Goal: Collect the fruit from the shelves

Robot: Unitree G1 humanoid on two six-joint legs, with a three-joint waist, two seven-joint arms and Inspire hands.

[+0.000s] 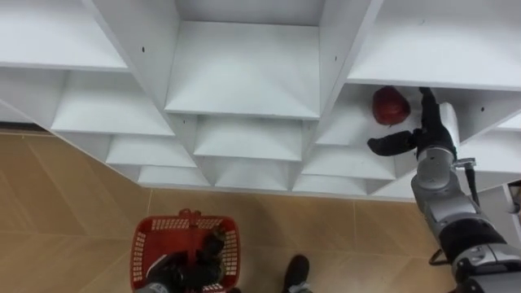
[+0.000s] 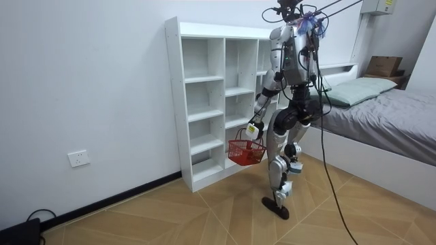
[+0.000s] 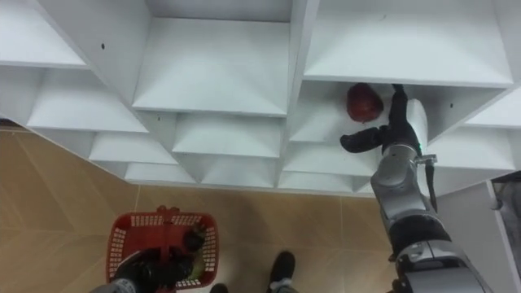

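Reaching by red fruit (image 1: pixel 391 106), right hand (image 1: pixel 425 134) open; left hand (image 1: pixel 191 267) grips basket (image 1: pixel 145 244); room view adds bed (image 2: pixel 388 112).

eyes: head-mounted, downward | room: distant, side-on | shared: closet (image 1: pixel 244 81)

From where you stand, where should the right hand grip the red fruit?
Take the red fruit around its round middle. Come through the compartment's open front, from its right, where the open right hand is; the shelf board above rules out a top grasp.
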